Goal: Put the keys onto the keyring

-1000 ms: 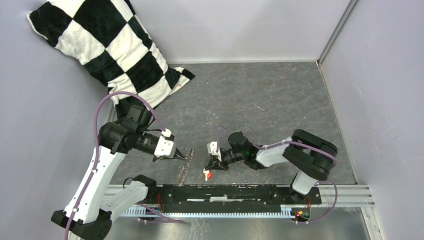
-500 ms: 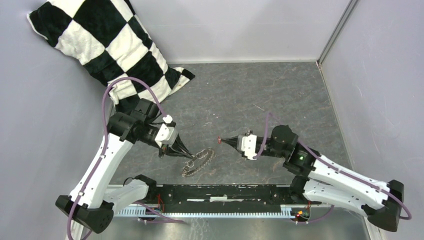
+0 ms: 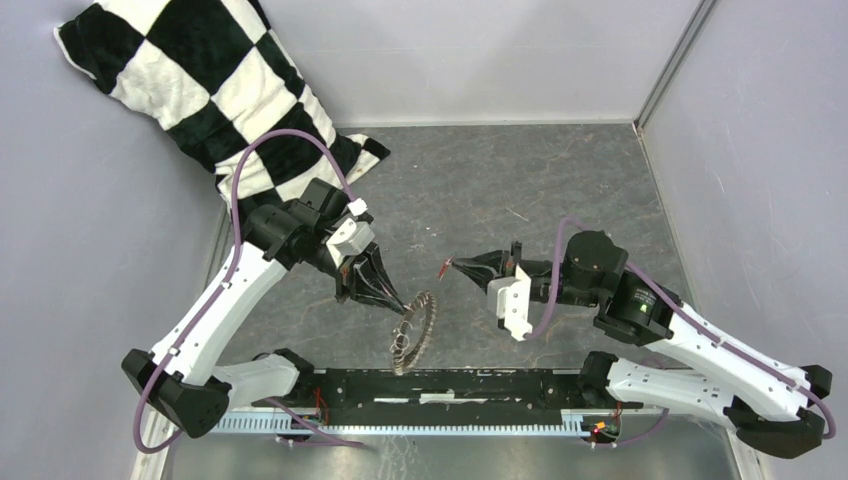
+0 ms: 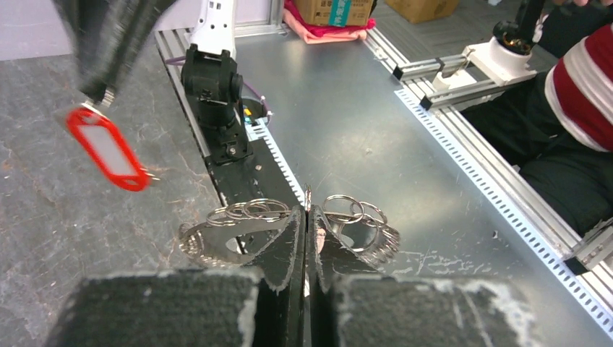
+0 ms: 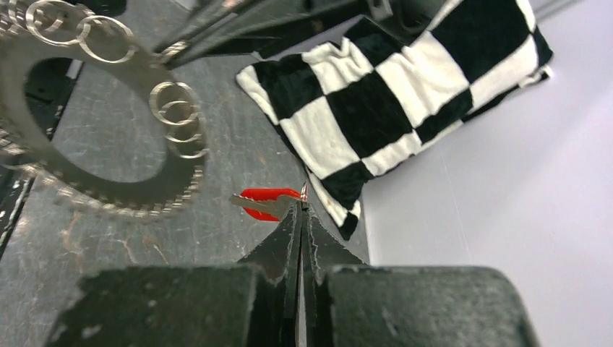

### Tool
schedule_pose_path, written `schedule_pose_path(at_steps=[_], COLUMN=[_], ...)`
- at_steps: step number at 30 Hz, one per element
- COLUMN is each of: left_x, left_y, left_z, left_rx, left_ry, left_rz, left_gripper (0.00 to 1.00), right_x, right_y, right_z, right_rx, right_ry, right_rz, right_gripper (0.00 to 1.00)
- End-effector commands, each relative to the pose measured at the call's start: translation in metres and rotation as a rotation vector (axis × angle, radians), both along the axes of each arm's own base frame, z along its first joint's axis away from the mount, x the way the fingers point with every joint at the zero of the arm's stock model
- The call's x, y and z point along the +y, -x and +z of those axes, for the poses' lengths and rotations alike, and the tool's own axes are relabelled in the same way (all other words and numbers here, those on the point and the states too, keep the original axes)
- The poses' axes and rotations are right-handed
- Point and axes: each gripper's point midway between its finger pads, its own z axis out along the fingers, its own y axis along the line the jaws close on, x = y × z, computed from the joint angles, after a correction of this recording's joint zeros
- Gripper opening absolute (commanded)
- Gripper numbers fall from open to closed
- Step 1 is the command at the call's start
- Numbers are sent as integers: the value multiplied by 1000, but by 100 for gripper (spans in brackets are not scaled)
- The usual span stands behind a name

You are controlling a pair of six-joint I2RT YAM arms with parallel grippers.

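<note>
Red-tagged key (image 3: 441, 270): pinched tight in right gripper (image 3: 454, 266).
Keyring (image 3: 414, 332): rim clamped in left gripper (image 3: 402, 306), hanging below it, near key, not touching.

From the right wrist, the thin metal ring fringed with small teeth and wire loops is blurred and cut off by the left and top edges, from the left wrist its lower part is hidden behind the left gripper (image 4: 306, 219), and the red plastic-tagged key (image 4: 108, 148) is motion-smeared.
</note>
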Motion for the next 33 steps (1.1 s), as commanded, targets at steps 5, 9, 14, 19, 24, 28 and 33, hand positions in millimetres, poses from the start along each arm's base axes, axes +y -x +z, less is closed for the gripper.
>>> schedule_pose_path(at_steps=[5,9,14,19,24,28,33], left_x=[-1,-2,-3,-3,-2,-1,0], left_y=[11,9,7,7,8,9,11], left_z=[34,33,33,36,35,33,31], left_rx=[93,114,113,101,106,106,99], left_ry=[100,88,90,97,94,92,90], left_rz=[-67,-67,-64,-65,-65,-64,-62], left_gripper=[2,2,2,2,2,2,2], right_x=[16,26,33,38,40,40,41], right_y=[35,48,62,69,66,63,59], right_z=[3,-8,-15,-25,-24,-19,-14], right_rx=[-63,-59,-60,-84,-103,-125,-141], right_ry=[28,48,67,87,74,43,23], right_rz=[140,184,232,241,219,193,170], right_gripper=[1,1,1,1,1,1,1])
